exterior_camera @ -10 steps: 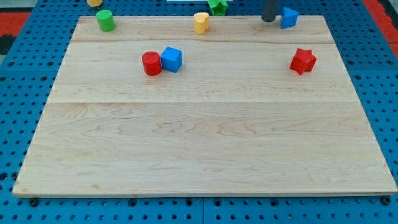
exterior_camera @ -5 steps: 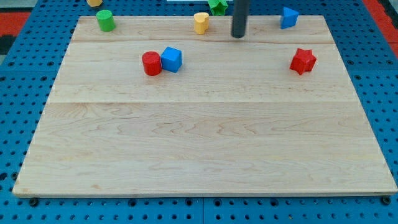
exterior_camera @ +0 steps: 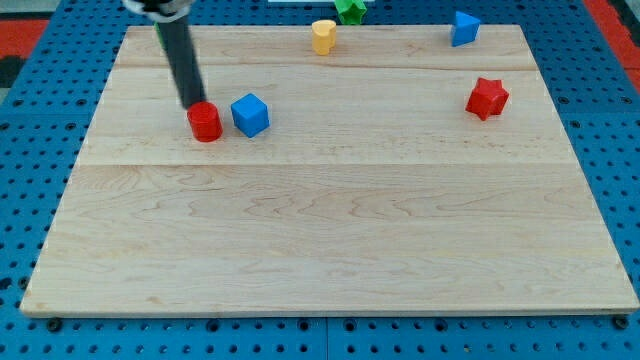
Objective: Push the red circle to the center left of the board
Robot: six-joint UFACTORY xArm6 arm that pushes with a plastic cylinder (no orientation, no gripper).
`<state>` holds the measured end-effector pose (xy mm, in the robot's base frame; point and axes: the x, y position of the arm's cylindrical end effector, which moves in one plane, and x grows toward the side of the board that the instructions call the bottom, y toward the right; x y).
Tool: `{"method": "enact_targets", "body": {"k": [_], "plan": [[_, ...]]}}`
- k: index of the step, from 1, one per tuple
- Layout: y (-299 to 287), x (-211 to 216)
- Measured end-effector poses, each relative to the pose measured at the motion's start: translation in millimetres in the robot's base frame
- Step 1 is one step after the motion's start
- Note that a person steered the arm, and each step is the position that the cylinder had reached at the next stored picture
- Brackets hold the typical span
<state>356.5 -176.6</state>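
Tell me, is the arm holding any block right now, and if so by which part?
Nothing is held. My tip only touches the red circle at its upper-left edge; the blue cube sits just to the view's right of it.

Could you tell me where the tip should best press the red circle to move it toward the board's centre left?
Press its right side, pushing leftward and slightly down. The red circle is a low upright cylinder; my tip sits at its upper-left edge, and the blue cube stands apart on its right.
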Motion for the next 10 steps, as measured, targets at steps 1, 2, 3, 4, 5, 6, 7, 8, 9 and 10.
{"method": "enact_targets", "body": {"k": [1, 2, 3, 4, 5, 6, 7, 8, 9, 10], "plan": [[-10.7, 12.9], [1.9, 11.2], [7.4, 14.9], [11.2, 34.5], [12.1, 52.5], [-5.7, 51.8], [25.4, 78.1], [104.6, 69.1], [78.7, 35.3], [-9.0, 42.0]]}}
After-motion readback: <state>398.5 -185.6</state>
